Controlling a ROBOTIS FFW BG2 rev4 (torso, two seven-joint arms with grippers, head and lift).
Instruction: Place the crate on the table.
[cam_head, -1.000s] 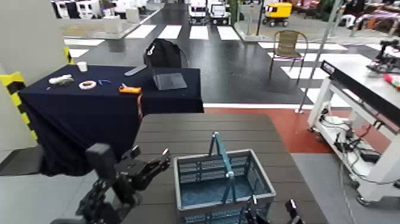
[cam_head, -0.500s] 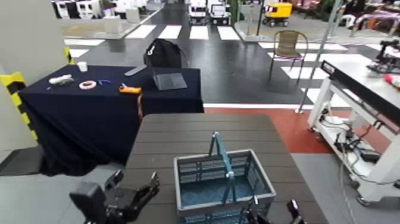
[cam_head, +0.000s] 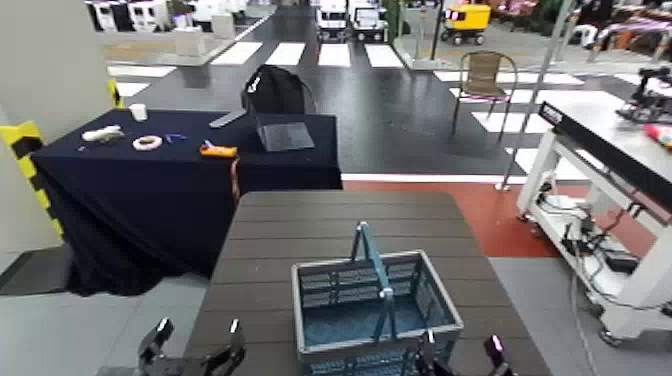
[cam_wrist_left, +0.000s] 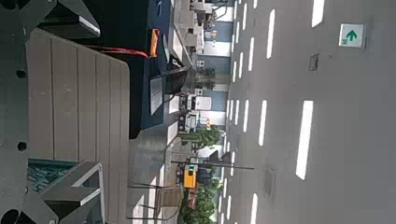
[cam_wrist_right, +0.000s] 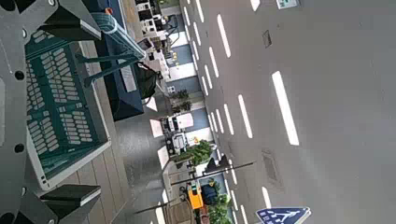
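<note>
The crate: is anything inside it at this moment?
Nothing shows inside the crate: the visible blue floor is bare. It rests on the table. Its near wall and upright handle hide the front strip of the floor.

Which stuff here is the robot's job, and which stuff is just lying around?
For the job:
- blue-grey lattice plastic crate with teal hoop handle
- dark brown slatted table it sits on
- left gripper, open
- right gripper, open

Just lying about:
- navy cloth-draped table
- orange tool
- white tape roll
- white cup
- tan chair
</note>
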